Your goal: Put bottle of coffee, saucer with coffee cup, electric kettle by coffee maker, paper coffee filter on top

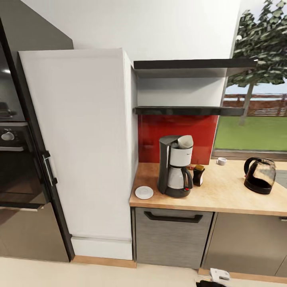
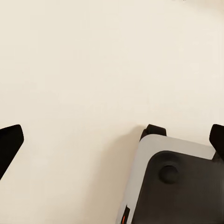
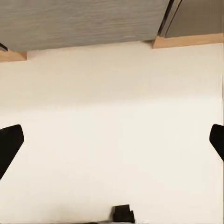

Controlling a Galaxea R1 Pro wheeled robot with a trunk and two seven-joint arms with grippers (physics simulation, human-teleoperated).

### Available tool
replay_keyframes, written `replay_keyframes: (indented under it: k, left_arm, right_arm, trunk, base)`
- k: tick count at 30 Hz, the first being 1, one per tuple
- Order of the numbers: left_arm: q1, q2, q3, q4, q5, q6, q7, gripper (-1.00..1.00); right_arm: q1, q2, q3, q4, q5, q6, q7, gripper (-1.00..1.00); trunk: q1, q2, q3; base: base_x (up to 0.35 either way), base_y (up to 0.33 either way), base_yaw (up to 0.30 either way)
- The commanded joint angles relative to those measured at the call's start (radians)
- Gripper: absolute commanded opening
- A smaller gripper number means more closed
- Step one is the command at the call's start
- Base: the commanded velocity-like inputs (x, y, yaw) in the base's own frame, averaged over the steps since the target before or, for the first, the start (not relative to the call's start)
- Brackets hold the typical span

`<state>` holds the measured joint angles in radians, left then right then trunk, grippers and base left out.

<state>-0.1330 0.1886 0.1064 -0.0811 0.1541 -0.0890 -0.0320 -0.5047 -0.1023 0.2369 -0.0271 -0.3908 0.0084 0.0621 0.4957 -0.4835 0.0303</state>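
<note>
The coffee maker point(image 1: 175, 169) stands on the kitchen countertop point(image 1: 223, 197), near its left end. A white paper coffee filter point(image 1: 185, 141) sits on its top. The bottle of coffee point(image 1: 198, 175) stands just right of the machine, close to it. The saucer point(image 1: 144, 192) lies bare at the machine's left, by the counter's front edge. Farther back, near the window, is the coffee cup point(image 1: 221, 161). The electric kettle point(image 1: 260, 175) stands far to the right. My left gripper point(image 2: 112, 140) and right gripper point(image 3: 112, 140) are both open and hold nothing, pointing at cream floor.
A tall white cabinet point(image 1: 79, 143) flanks the counter's left end, with a dark oven column point(image 1: 16, 159) beyond it. Two dark shelves point(image 1: 187, 110) hang over the counter. Grey cabinet fronts point(image 3: 84, 21) and a wood plinth point(image 3: 186, 41) face the right gripper. My base point(image 2: 177, 182) lies below the left gripper.
</note>
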Motion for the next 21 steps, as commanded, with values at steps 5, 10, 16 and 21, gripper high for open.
replay_keyframes:
  k: [5, 10, 16, 21]
  left_arm:
    - [0.0, -0.001, 0.007, 0.002, 0.003, -0.003, -0.003, 1.0]
    - [0.0, 0.0, 0.008, 0.001, 0.012, -0.003, -0.009, 1.0]
    - [0.0, -0.023, 0.003, -0.002, 0.001, -0.003, -0.016, 1.0]
    - [0.0, -0.025, 0.003, -0.004, 0.001, -0.003, -0.016, 1.0]
  right_arm:
    - [0.031, -0.014, 0.009, 0.002, 0.012, -0.001, 0.021, 1.0]
    - [0.043, -0.011, 0.009, 0.001, 0.016, -0.002, 0.019, 1.0]
    - [0.07, -0.005, 0.009, 0.001, 0.017, -0.004, 0.016, 1.0]
    - [0.07, -0.005, 0.009, 0.001, 0.017, -0.004, 0.016, 1.0]
  trunk:
    - [0.0, -0.001, 0.0]
    - [0.0, -0.001, 0.0]
    - [0.0, -0.001, 0.0]
    - [0.0, -0.001, 0.0]
  base:
    - [0.0, 0.0, 0.0]
    - [0.0, 0.0, 0.0]
    - [0.035, -0.122, 0.0]
    - [0.083, -0.262, 0.0]
